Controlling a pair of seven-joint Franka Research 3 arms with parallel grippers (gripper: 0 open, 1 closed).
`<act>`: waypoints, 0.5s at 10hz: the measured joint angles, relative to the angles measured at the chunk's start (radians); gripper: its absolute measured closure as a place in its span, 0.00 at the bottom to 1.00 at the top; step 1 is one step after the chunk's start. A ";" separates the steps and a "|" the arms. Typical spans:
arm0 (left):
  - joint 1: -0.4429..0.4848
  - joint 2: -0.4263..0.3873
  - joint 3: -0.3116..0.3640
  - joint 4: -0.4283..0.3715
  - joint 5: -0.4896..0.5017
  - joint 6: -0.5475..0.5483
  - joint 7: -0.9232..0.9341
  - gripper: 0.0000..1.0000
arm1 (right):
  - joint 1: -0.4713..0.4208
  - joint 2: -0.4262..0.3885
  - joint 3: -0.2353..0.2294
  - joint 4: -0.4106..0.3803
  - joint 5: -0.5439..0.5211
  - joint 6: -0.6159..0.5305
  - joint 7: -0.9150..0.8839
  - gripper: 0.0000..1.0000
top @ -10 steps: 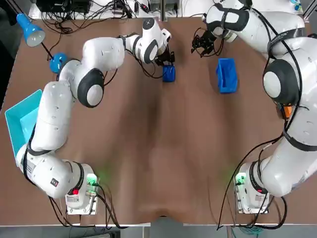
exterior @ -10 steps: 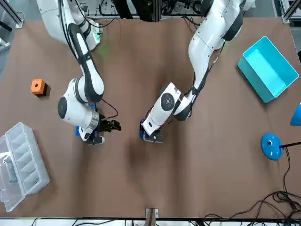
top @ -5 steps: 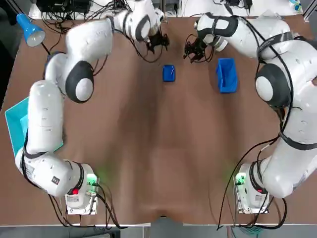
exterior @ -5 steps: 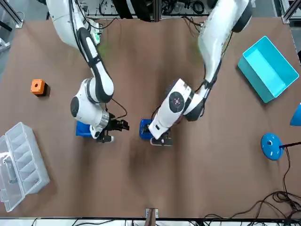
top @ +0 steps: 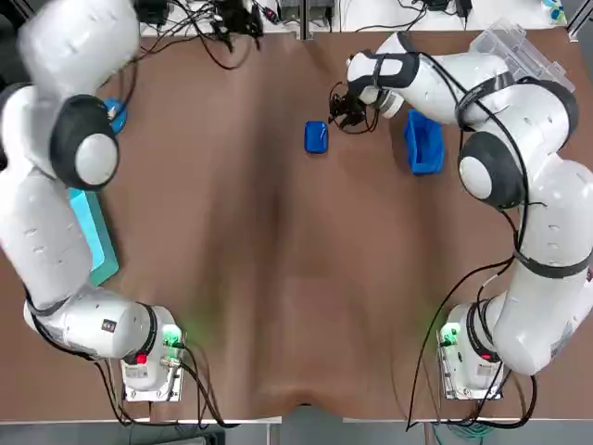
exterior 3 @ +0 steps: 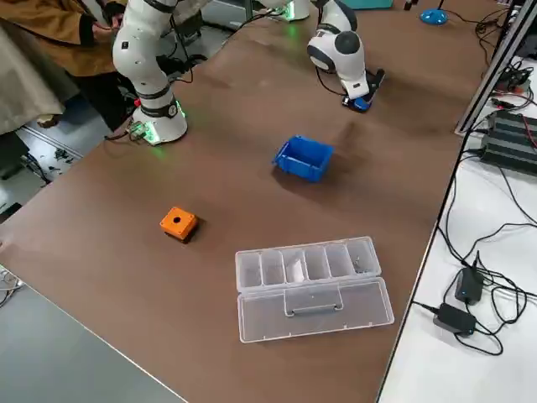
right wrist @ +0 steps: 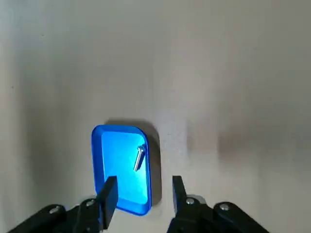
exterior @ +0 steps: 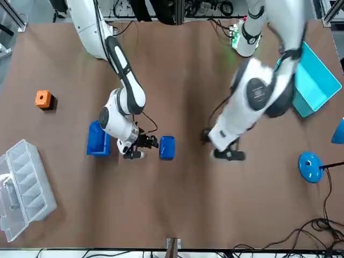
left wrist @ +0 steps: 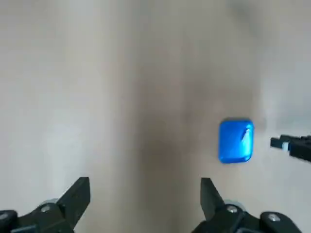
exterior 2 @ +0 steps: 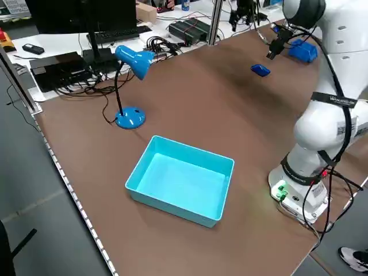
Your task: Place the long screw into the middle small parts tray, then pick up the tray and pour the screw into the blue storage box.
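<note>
Left pincer withdrew, released; right pincer, released, beside tray holding long screw

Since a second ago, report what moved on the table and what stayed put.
The left gripper, open, drew back from the small blue parts tray, rising and swinging off toward the robot's left. The right gripper, open, moved from beside the blue storage box to just next to the tray. The long silver screw lies in the tray. Tray and storage box did not shift.
</note>
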 joint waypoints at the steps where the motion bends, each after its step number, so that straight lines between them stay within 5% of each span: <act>1: 0.030 -0.054 0.019 -0.007 0.000 -0.059 0.047 0.00 | 0.006 0.009 0.001 0.001 0.000 0.018 0.000 0.46; 5: 0.061 -0.237 0.139 -0.022 0.000 -0.196 0.112 0.00 | 0.036 0.028 0.002 0.005 0.001 0.061 0.000 0.46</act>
